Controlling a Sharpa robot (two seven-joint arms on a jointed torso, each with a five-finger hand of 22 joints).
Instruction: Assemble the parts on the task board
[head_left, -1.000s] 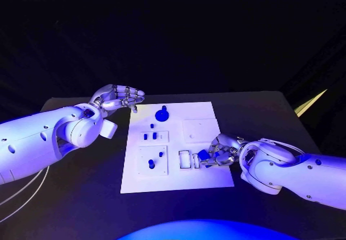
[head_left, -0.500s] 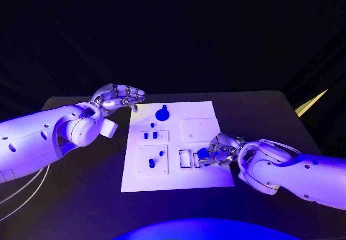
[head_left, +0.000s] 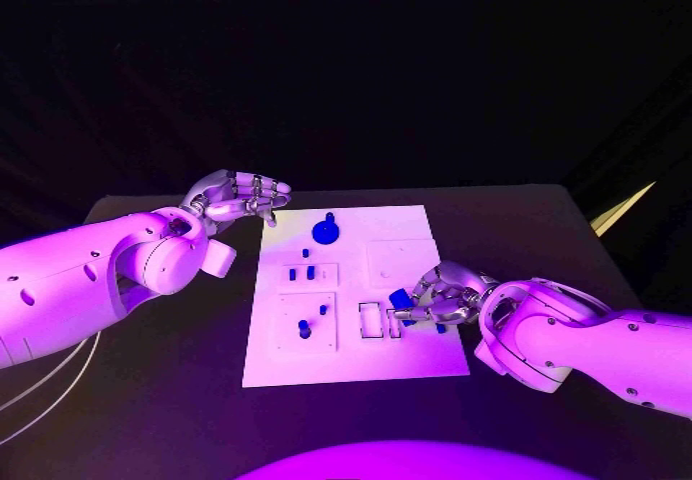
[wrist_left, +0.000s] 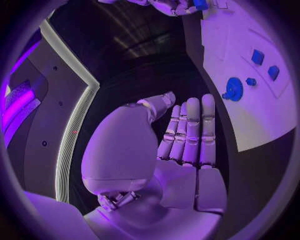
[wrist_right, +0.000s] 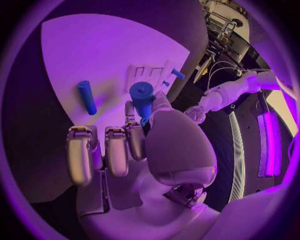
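**Right hand carries a part over the board**

We see the right hand pinching a blue part above the task board near its right edge (presumably to seat it). Left hand hovers far-left, fingers curled, holding nothing.

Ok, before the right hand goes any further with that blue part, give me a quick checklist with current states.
1. Right hand holds a blue part: ok, pinched at its fingertips.
2. Held part is over the task board: ok, near its right edge.
3. Part lined up with a slot: cannot tell, the hand hides it.
4. Left hand is off the board: ok, it holds nothing beside the far left corner.
5. Loose blue cylinder lies away from the held part: ok.
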